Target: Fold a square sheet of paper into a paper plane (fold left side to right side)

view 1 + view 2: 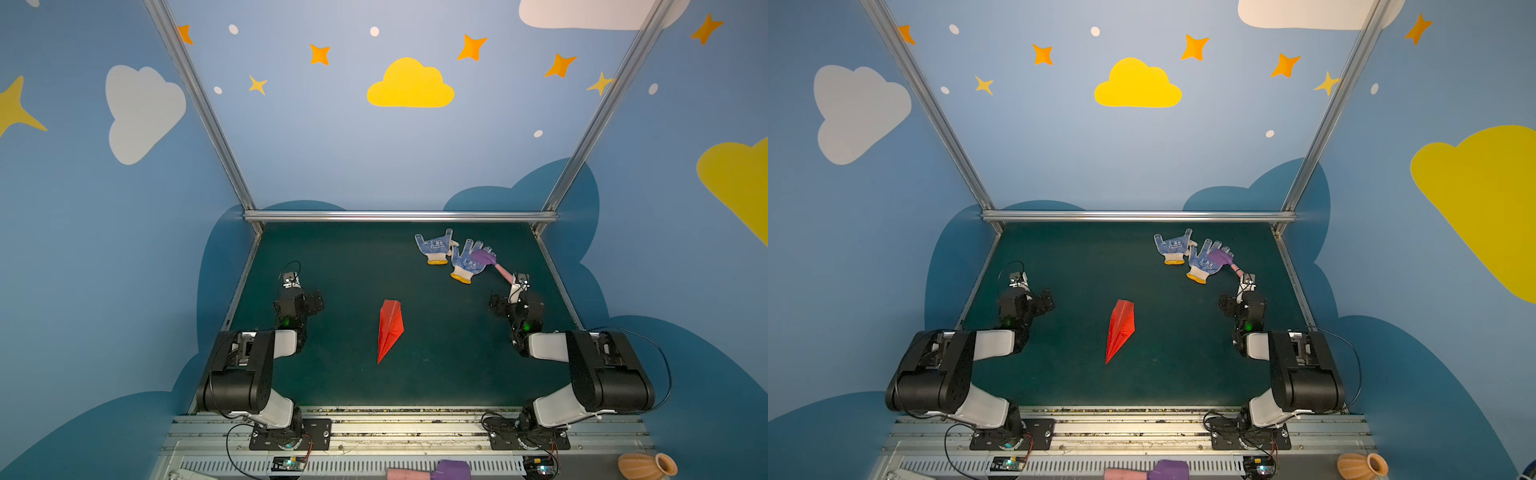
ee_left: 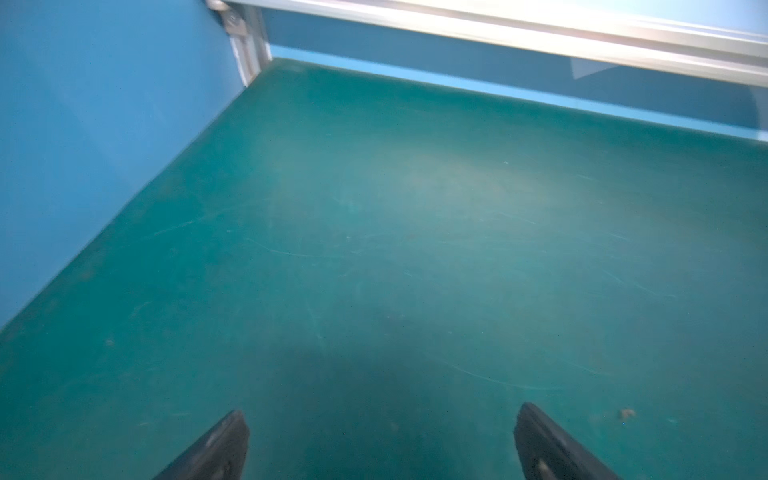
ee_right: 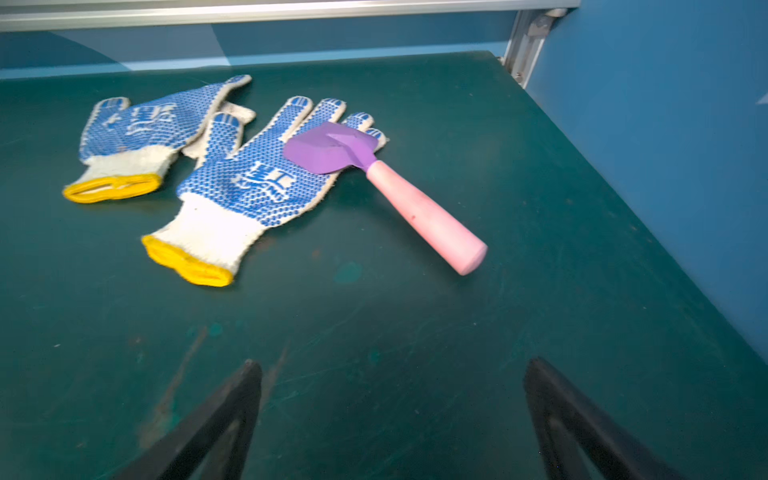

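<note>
The square sheet of paper now lies as a slim red paper plane [image 1: 390,328] [image 1: 1120,328] on the middle of the green table [image 1: 340,266], its pointed nose toward the front edge. My left gripper [image 1: 291,279] [image 1: 1018,279] hovers far to its left. In the left wrist view the left gripper [image 2: 382,415] is open over bare mat. My right gripper [image 1: 520,280] [image 1: 1246,281] is far to the plane's right. The right gripper [image 3: 392,370] is also open and empty. Neither wrist view shows the plane.
Two blue-dotted white gloves [image 1: 435,249] [image 3: 249,183] lie at the back right. A toy trowel [image 1: 492,262] [image 3: 415,208] with a purple head and pink handle rests on one, its handle end close to the right gripper. An orange vase [image 1: 646,465] stands off the table's front.
</note>
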Action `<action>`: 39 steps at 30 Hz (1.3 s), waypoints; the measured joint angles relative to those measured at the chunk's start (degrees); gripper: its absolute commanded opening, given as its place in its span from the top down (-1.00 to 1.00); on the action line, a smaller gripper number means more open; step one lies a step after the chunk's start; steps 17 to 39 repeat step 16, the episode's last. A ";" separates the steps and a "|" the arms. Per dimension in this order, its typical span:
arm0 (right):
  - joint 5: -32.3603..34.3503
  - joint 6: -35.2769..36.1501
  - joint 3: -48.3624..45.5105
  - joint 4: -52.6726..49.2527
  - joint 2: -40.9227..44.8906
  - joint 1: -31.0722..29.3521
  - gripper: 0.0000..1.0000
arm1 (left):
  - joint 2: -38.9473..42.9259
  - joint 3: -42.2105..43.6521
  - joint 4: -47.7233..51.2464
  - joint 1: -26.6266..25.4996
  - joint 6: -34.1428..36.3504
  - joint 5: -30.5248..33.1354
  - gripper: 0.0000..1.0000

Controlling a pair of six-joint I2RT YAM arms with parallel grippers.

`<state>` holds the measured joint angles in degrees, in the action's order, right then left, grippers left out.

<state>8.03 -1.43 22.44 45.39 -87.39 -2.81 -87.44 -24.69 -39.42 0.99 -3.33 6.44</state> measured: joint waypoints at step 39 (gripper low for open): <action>-1.22 0.02 0.17 -0.55 0.00 -0.28 -0.94 | 0.00 -0.07 0.00 0.00 0.00 -1.44 -1.00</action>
